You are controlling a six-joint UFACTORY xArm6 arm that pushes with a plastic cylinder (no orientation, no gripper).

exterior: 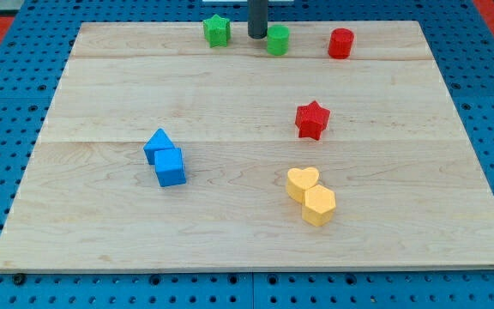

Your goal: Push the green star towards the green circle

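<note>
The green star (217, 30) sits near the view's top edge of the wooden board, left of centre. The green circle (278, 39) sits a short way to its right. My tip (257, 34) comes down from the view's top between the two, closer to the green circle and just left of it. There is a clear gap between my tip and the green star.
A red cylinder-like block (340, 42) sits right of the green circle. A red star (312, 119) lies at centre right. A blue triangle (158, 143) touches a blue cube (170, 166) at left. A yellow heart (302, 183) touches a yellow hexagon (319, 205). The board's top edge (144, 23) is close behind the green blocks.
</note>
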